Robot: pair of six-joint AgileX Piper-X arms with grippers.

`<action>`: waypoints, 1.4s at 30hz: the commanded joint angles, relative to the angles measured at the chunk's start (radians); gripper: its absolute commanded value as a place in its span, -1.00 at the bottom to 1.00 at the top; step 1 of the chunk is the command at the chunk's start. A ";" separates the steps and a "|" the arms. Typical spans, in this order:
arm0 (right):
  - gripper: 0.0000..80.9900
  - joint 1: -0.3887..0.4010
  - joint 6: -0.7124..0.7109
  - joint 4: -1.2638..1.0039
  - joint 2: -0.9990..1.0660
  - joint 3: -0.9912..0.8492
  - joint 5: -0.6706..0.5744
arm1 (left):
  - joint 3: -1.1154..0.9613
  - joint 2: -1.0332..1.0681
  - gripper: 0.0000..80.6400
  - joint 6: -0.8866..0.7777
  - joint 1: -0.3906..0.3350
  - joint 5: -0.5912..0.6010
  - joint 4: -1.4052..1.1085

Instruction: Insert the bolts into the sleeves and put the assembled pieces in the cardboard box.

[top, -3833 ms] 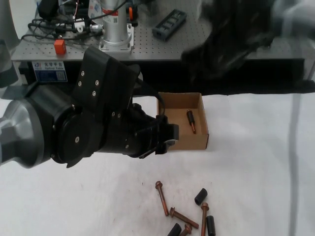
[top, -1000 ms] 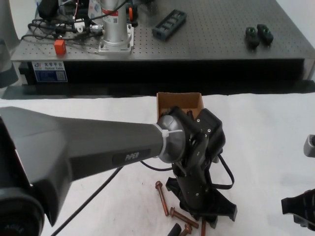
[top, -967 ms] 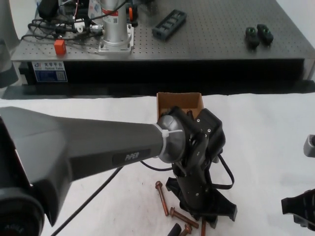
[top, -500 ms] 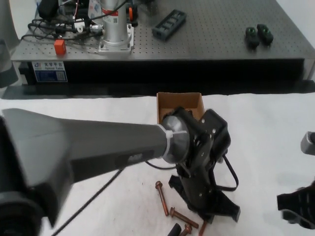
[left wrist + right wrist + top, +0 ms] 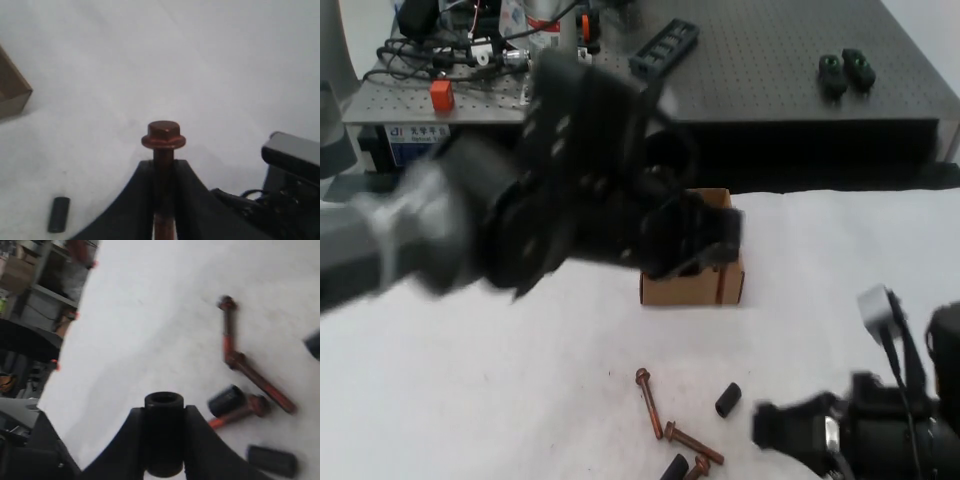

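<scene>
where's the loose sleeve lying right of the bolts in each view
High view: loose sleeve on the cloth, right of the bolts.
Left wrist view: loose sleeve, between box corner and fingers.
Right wrist view: likely the loose sleeve cut by the edge, past the bolts.
Landmark: the white cloth.

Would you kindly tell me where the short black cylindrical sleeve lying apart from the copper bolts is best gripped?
Grip the short black cylindrical sleeve across its middle, coming down from above and closing on its two curved sides. It lies on its side, apart from the copper bolts, with bare white cloth around it.
</scene>
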 commanded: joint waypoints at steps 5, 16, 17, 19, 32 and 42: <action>-0.90 0.031 0.072 -0.238 0.085 -0.030 -0.007 | 0.061 -0.035 -0.98 -0.075 0.003 0.078 -0.159; -0.90 0.031 0.068 -0.339 0.116 -0.051 0.023 | 0.068 -0.035 -0.98 -0.073 0.003 0.076 -0.158; -0.90 0.031 0.068 -0.345 0.116 -0.051 0.023 | 0.068 -0.035 -0.98 -0.073 0.003 0.075 -0.158; -0.90 0.031 0.068 -0.349 0.116 -0.051 0.023 | 0.068 -0.035 -0.98 -0.073 0.003 0.066 -0.158; -0.90 0.031 0.068 -0.379 0.109 -0.051 0.106 | 0.068 -0.035 -0.98 -0.059 0.003 0.023 -0.158; -0.90 0.024 0.063 -0.468 0.111 -0.051 0.210 | 0.068 -0.035 -0.58 -0.055 0.003 0.033 -0.158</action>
